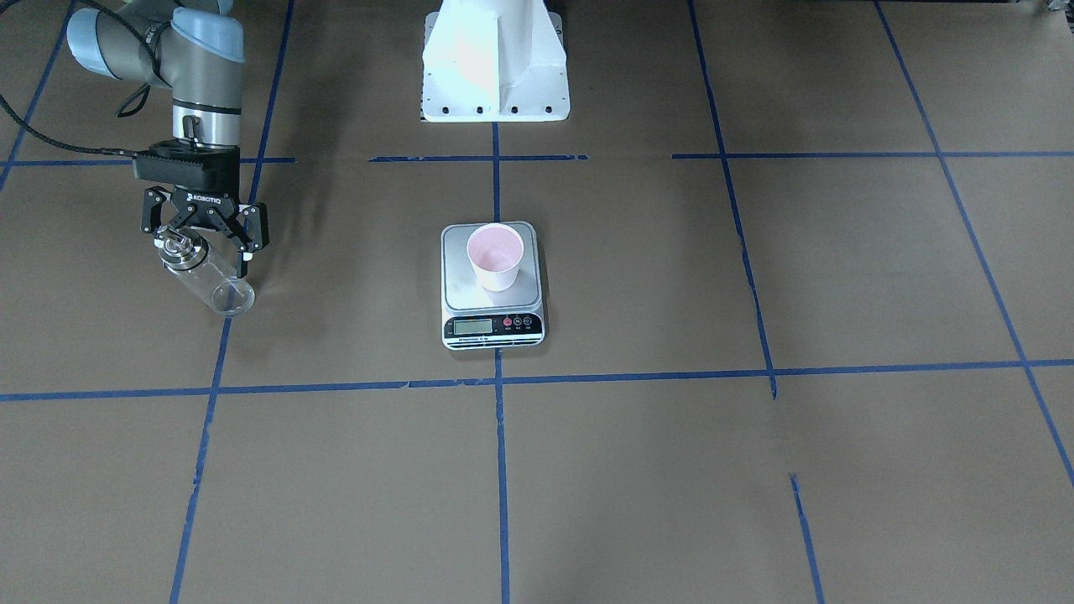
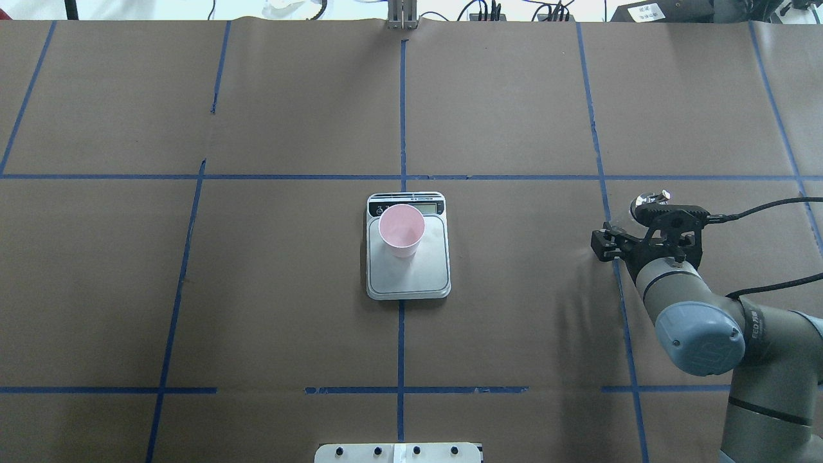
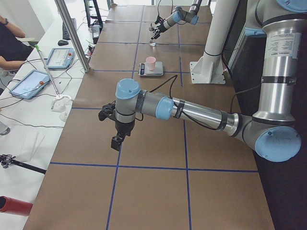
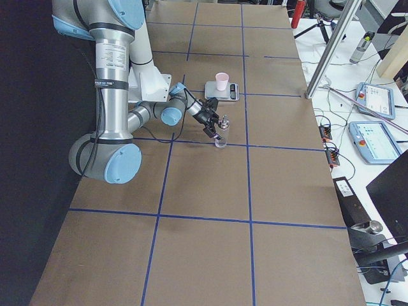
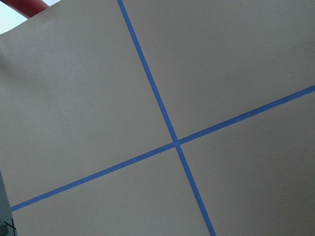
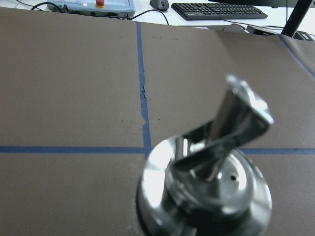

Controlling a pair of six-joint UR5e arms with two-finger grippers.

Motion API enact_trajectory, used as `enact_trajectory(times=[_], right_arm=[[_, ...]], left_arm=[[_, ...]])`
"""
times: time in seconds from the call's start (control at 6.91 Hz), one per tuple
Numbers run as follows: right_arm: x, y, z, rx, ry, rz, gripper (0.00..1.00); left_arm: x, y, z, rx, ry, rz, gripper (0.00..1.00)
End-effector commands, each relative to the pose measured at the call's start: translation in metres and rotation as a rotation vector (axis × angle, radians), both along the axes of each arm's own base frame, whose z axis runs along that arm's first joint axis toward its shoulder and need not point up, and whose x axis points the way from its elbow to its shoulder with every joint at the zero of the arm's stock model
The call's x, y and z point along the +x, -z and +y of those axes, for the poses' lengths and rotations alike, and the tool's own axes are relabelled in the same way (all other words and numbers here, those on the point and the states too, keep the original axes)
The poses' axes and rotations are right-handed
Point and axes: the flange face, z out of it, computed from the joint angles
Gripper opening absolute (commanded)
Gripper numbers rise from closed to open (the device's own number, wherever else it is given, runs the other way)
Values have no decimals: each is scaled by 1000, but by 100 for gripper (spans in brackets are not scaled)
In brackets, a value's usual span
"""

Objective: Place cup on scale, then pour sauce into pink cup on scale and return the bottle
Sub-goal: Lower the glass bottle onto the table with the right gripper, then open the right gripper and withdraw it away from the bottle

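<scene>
The pink cup (image 1: 495, 256) stands upright on the steel platform of the scale (image 1: 492, 324) at the table's middle, also seen from overhead as the cup (image 2: 402, 228) on the scale (image 2: 411, 283). The clear glass bottle (image 1: 205, 277) with its silver cap and spout (image 6: 206, 187) stands on the table far out on my right side. My right gripper (image 1: 201, 260) straddles the bottle's neck from above, its fingers spread wider than the glass, so it looks open. The sauce is too clear to make out. My left gripper (image 3: 116, 141) hangs over bare table, seen only from the side; its state I cannot tell.
The white arm pedestal (image 1: 495, 67) stands behind the scale. Blue tape lines grid the brown table cover. Side benches hold tablets (image 3: 29, 84), cables and a keyboard (image 6: 221, 10), and a person's arm (image 3: 12, 31) rests on one of them.
</scene>
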Motion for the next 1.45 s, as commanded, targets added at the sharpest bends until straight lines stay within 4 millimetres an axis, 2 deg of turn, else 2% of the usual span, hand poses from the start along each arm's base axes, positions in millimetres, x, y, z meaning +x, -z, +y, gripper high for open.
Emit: enact_trajectory(times=[0.0, 0.29, 0.43, 0.72, 1.01, 1.16, 1.3], right_arm=[[2, 9, 10, -66, 50, 19, 100], [-2, 3, 21, -178, 130, 36, 100], [1, 7, 31, -232, 170, 52, 100], [29, 56, 53, -317, 251, 52, 100], [45, 78, 74, -403, 336, 66, 100], [57, 95, 85, -420, 372, 63, 100], [78, 118, 92, -421, 449, 67, 100]], left_arm=[[0, 0, 0, 0, 0, 0, 100], [0, 0, 0, 0, 0, 0, 100], [0, 1, 0, 3, 0, 0, 100], [0, 2, 1, 4, 0, 0, 100], [0, 1, 3, 3, 0, 0, 100], [0, 0, 4, 3, -1, 0, 100], [0, 0, 5, 3, -1, 0, 100]])
